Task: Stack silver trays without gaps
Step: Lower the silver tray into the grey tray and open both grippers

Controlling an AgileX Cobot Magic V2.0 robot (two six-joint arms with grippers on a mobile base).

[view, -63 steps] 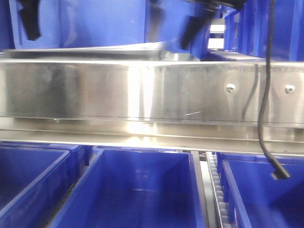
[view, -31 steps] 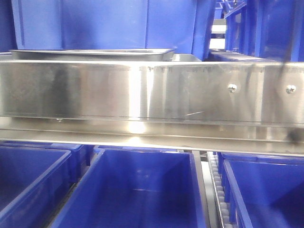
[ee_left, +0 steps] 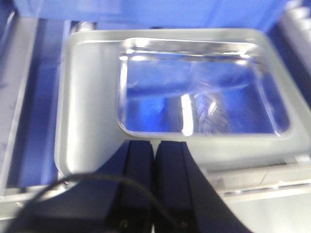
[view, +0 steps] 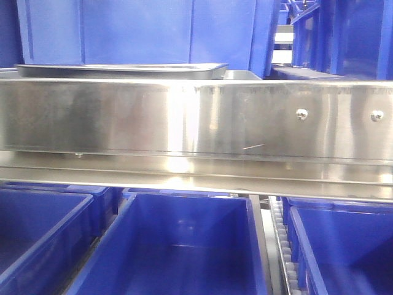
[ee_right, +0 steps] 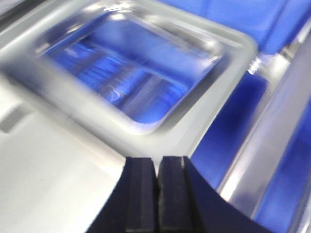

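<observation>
The silver trays (view: 123,69) rest on the upper shelf at the left, behind the steel rail, and show one flat level rim. How many are nested cannot be told. From above, the left wrist view shows the shiny tray (ee_left: 87,97) with blue reflections in its bottom. My left gripper (ee_left: 155,145) hangs just before its near rim, shut and holding nothing. The same tray (ee_right: 204,82) fills the right wrist view. My right gripper (ee_right: 158,162) is above its near corner, also shut and holding nothing. Neither gripper appears in the front view.
A long brushed-steel rail (view: 184,117) with two screw heads (view: 301,114) crosses the front view. Deep blue bins (view: 178,246) stand below it and more blue bins (view: 153,31) stand behind the trays. A roller track (view: 279,246) runs between the lower bins.
A second ago both grippers and a hanging cable stood over the trays in the front view; they have gone out of that view. The top tray, then tilted, now lies level.
</observation>
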